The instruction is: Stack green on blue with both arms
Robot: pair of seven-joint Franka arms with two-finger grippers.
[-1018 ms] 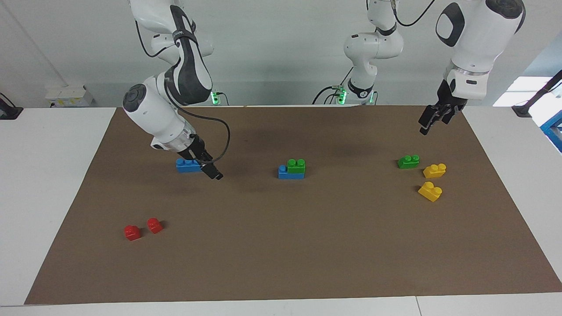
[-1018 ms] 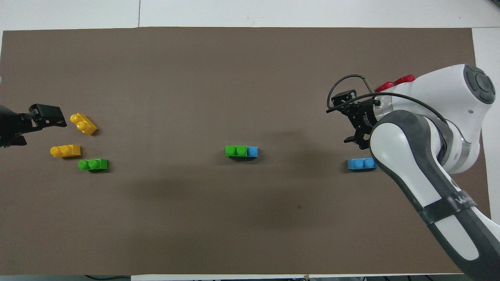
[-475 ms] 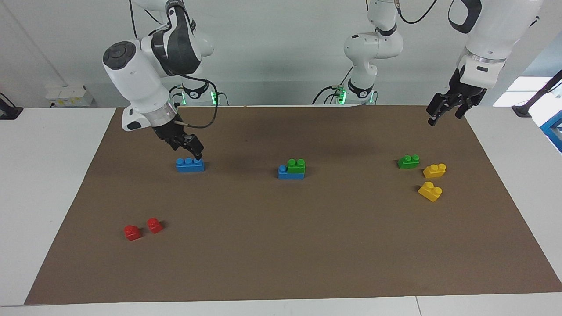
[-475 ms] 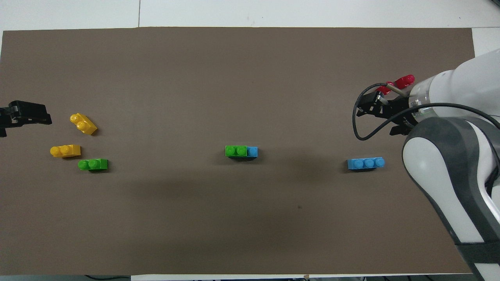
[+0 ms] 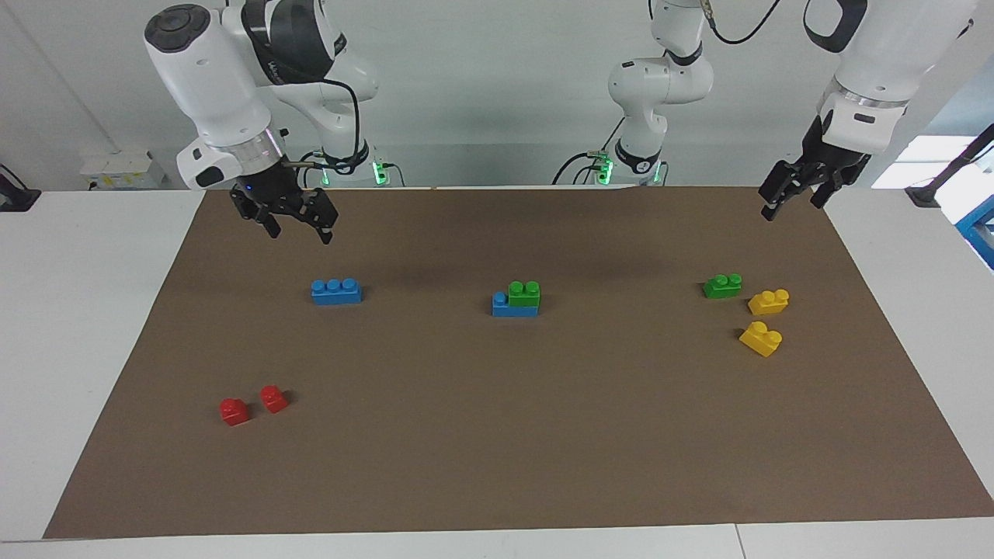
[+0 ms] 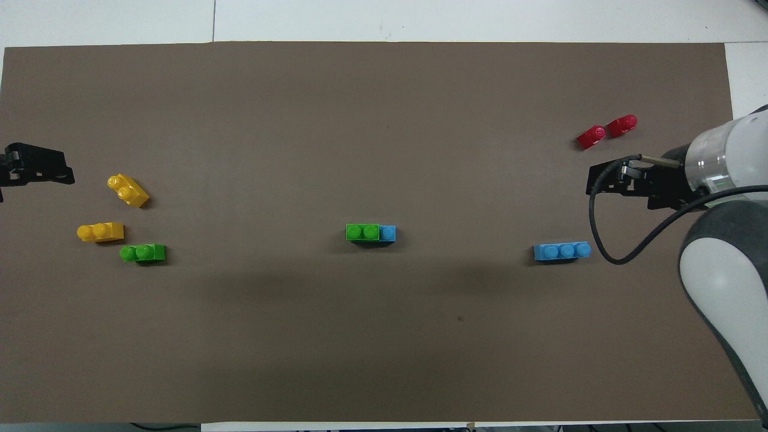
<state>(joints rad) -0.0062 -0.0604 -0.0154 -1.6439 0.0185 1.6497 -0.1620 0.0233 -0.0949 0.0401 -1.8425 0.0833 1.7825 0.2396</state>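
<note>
And here is the right gripper [image 5: 295, 225], up in the air at the upper left of the facing view, jaws spread wide with nothing between them. The loose blue brick [image 5: 336, 291] lies on the brown mat [image 5: 497, 435] below it in that frame, well clear of the jaws. At the upper right of the same view hangs the left gripper [image 5: 792, 194], jaws open and empty too, above the mat's corner. The loose green brick [image 5: 722, 286] lies lower in the frame, well apart from those jaws.

At mid-frame, a green brick [image 5: 524, 292] already sits on a blue brick [image 5: 514, 308], covering two studs and leaving one blue stud bare.

The count: two blue bricks, two green bricks, two yellow bricks [image 5: 768, 301] [image 5: 761, 338] just beside the loose green one, and two small red bricks [image 5: 234, 411] [image 5: 273, 398] side by side at the lower left. Everything rests on the mat over the white worktop [image 5: 93, 310].
</note>
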